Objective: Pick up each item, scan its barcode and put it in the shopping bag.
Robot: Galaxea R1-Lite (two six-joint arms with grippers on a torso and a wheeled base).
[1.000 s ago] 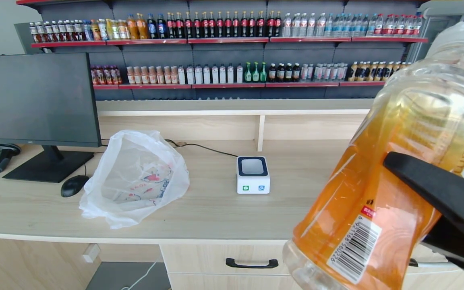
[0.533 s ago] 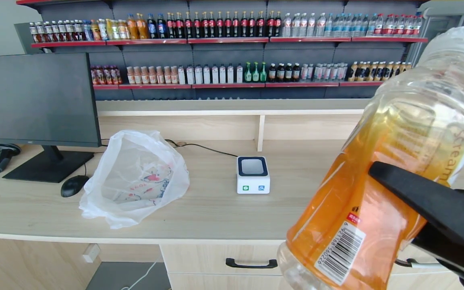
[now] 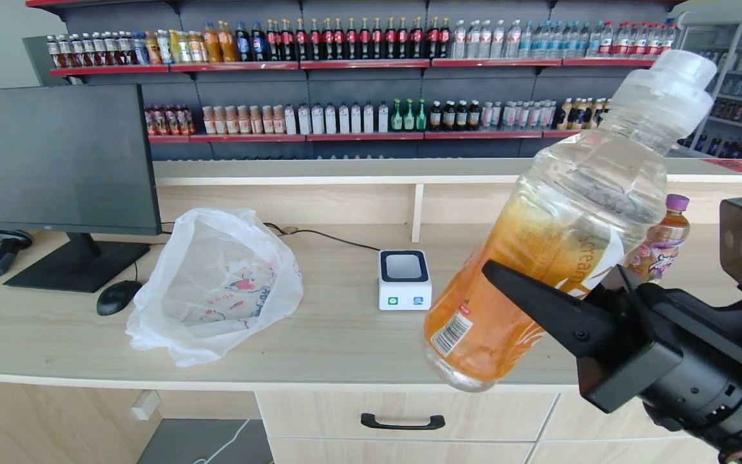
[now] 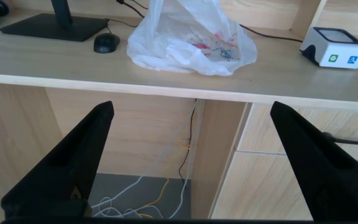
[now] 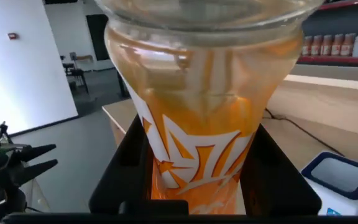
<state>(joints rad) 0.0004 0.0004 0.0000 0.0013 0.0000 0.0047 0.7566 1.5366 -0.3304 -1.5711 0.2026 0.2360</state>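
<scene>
this is a small shop, at its checkout. dark wall shelves with red front edges [image 3: 358, 64] carry long rows of bottled drinks, and a white-framed case of more bottles [image 3: 725, 109] stands at the far right. on the pale wooden worktop [image 3: 345, 341] sit a small white box-shaped barcode scanner [image 3: 404, 283], a black flat monitor [image 3: 55, 161], a black handheld scanner [image 3: 2, 252] and a thin translucent white plastic shopping bag [image 3: 216, 290].
</scene>
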